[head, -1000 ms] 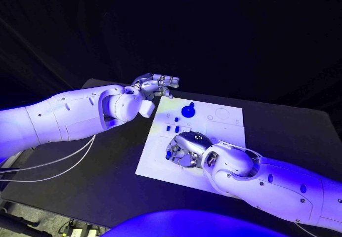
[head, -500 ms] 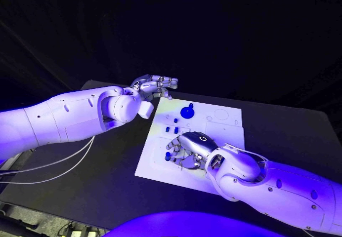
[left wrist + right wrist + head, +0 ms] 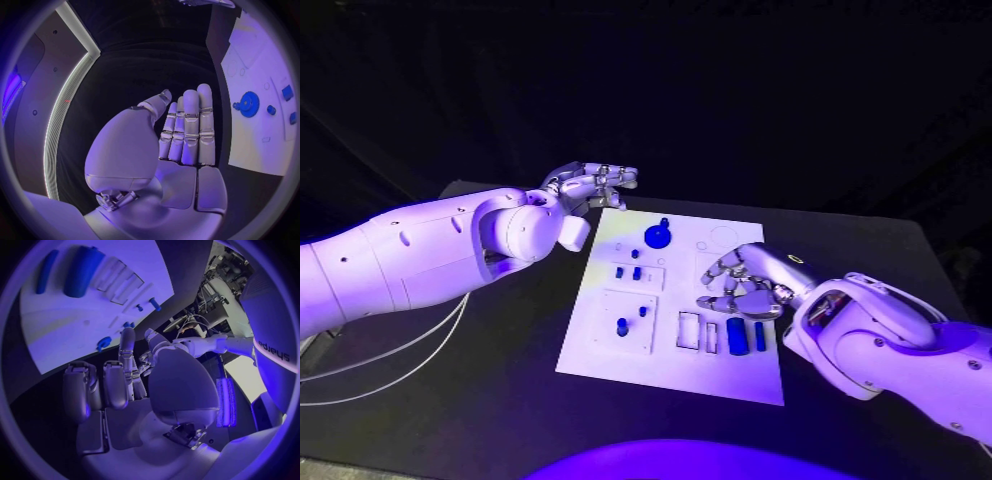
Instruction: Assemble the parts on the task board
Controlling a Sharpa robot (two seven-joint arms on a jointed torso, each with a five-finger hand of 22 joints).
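The task board lies flat in the middle of the black table, long side running away from the robot.

**Parts on the board**
- A round blue gear sits near the far edge of the board, with a small blue knob just beyond it. The left wrist view shows the same gear with toothed rim, seated on the white surface.
- Two small blue pegs stand side by side in a marked field nearer the middle.
- One blue pin stands in the square field on the left half of the board, with a second small piece just above it.
- A thick blue bar and a thin blue bar lie parallel near the right edge, beside two outlined slots. In the right wrist view the thick bar lies next to the thin bar.

**Left hand**
The left hand hovers beyond the far left corner of the board, off its surface. The left wrist view shows its fingers straight and pressed side by side, the thumb apart, holding nothing.

**Right hand**
The right hand hangs over the right half of the board, just beyond the two bars. Its fingers are loosely bent and separated. It holds nothing.
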